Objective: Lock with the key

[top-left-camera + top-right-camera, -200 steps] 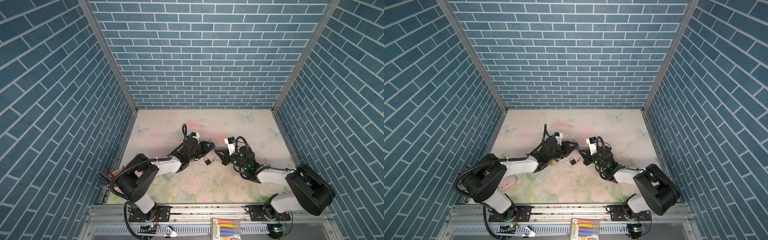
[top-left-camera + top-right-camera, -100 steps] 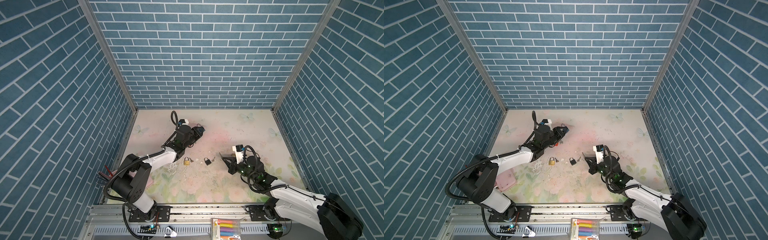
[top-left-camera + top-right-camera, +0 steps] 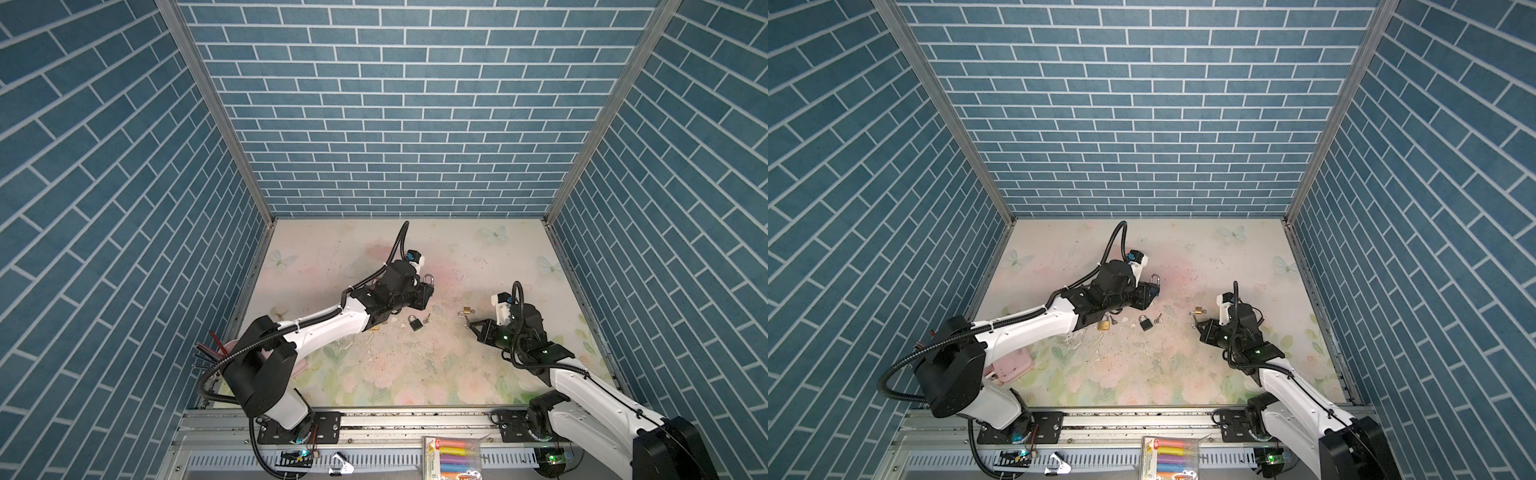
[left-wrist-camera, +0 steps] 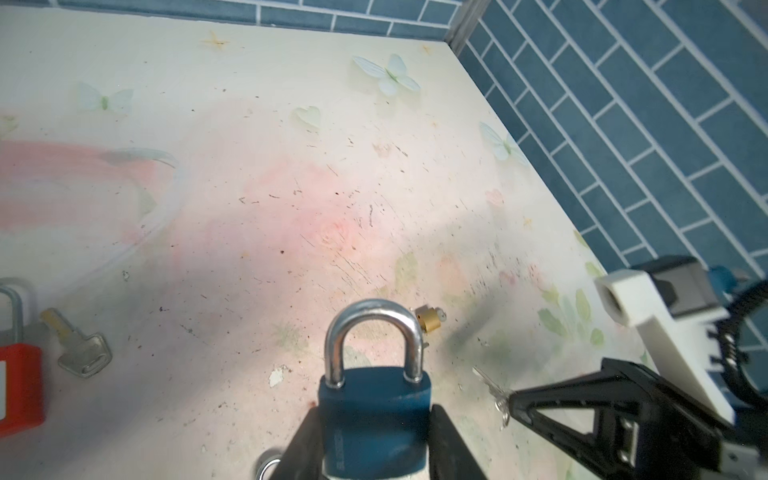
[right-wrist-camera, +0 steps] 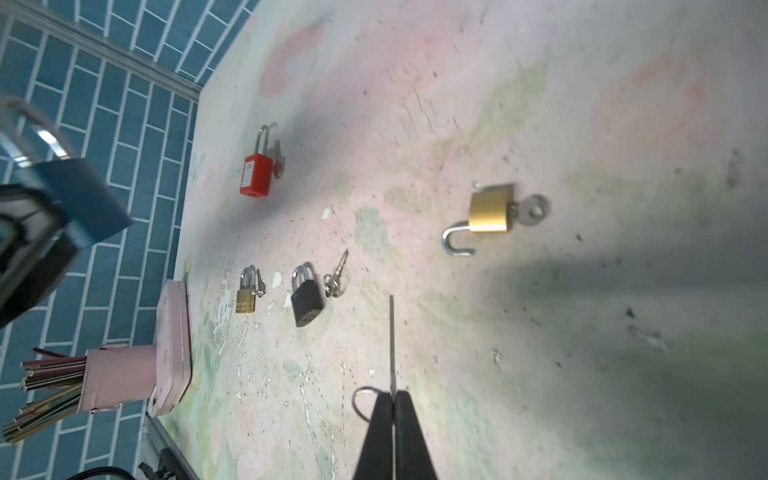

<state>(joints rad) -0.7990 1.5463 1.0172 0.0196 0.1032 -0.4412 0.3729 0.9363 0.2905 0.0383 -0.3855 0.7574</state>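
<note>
Left end effector [image 3: 424, 292] pinches the blue padlock [image 4: 374, 409] by its body, both shackle legs seated, toward 12 o'clock from the middle of the worktop [image 3: 374, 374]. Right end effector [image 3: 471, 326], pressed together on a key [image 5: 391, 340], sits at 3 o'clock from the black padlock [image 3: 413, 323]. An open brass padlock [image 3: 467, 311] lies at its 12 o'clock.

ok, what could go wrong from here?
1. The right hand pinches the key only at its tips, so it may twist or slip on insertion.
2. The left hand grips the blue lock with the shackle pointing up, so the keyhole end faces down, out of its wrist camera's sight.
3. The open brass lock lies near the right hand; a swing could knock it.
</note>
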